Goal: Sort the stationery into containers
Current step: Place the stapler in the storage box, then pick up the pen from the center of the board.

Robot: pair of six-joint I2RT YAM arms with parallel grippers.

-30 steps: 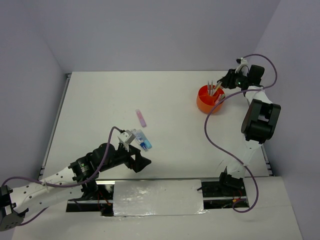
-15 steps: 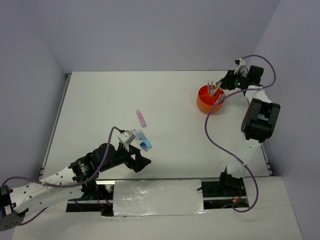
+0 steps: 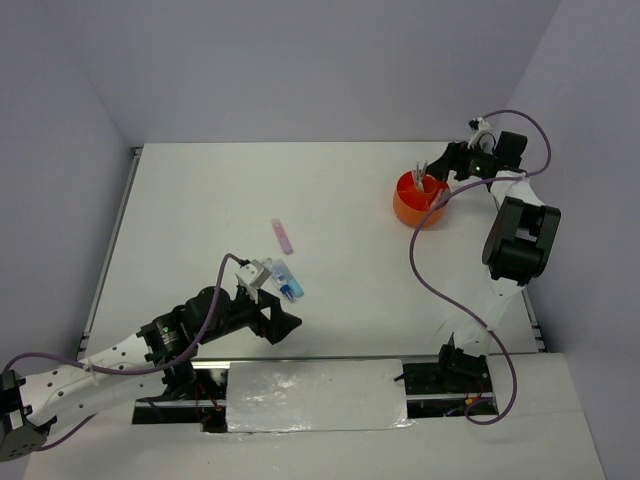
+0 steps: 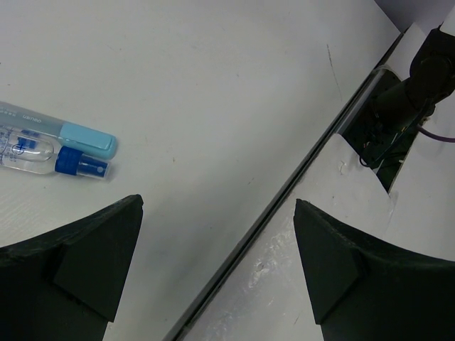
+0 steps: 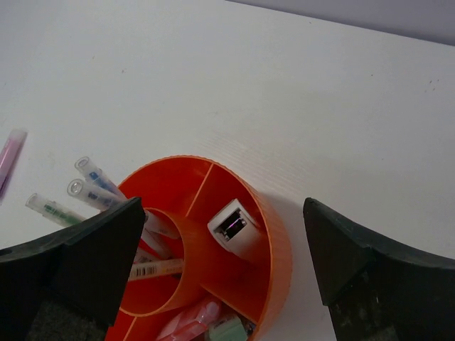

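The round orange organiser (image 3: 418,203) stands at the table's back right. My right gripper (image 3: 447,166) hangs open directly over it (image 5: 224,206). Nothing is between its jaws. A white piece (image 5: 234,227) stands in one outer compartment of the organiser (image 5: 276,238). Other sections hold clear-capped pens (image 5: 91,179), a yellow pen (image 5: 153,270) and pink and green sticks. A pink stick (image 3: 283,236) lies loose mid-table. A light blue stick (image 4: 89,138) and a blue-and-clear piece (image 4: 43,158) lie side by side near my left gripper (image 3: 278,320), which is open and empty (image 4: 217,206) over the table's front edge.
A dark rail (image 4: 284,192) runs along the table's near edge, with a taped white panel (image 3: 315,395) beyond it. Purple cables loop by the right arm (image 3: 430,280). Grey walls close in the left, back and right sides.
My right gripper's jaws have spread open above the organiser. The left arm and the loose items on the table have not moved.
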